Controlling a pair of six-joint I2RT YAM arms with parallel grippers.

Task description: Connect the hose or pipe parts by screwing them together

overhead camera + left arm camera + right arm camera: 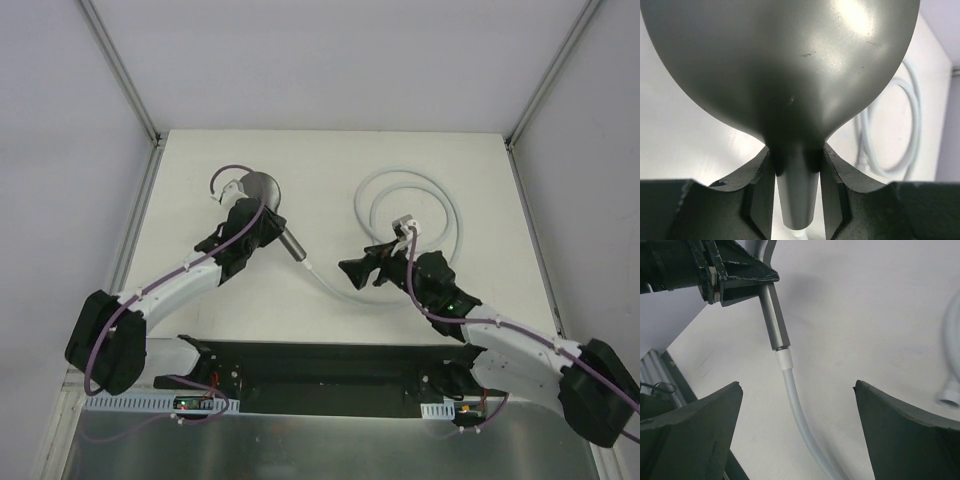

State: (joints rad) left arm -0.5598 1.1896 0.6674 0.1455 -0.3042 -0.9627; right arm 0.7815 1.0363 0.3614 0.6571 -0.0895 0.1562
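off-wht table (330, 160), gry walls (330, 60), alu frame posts (120, 70)

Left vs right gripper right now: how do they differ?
The left gripper is shut on the shower head by its handle; the right gripper is open, holding nothing. The left gripper's fingers touch the handle; the right gripper's fingers stand clear of the hose between them. Both are dark and two-fingered.

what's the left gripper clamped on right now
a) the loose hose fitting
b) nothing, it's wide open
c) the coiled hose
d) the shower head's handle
d: the left wrist view shows the left gripper shut on the handle of the shower head, just below its round head.
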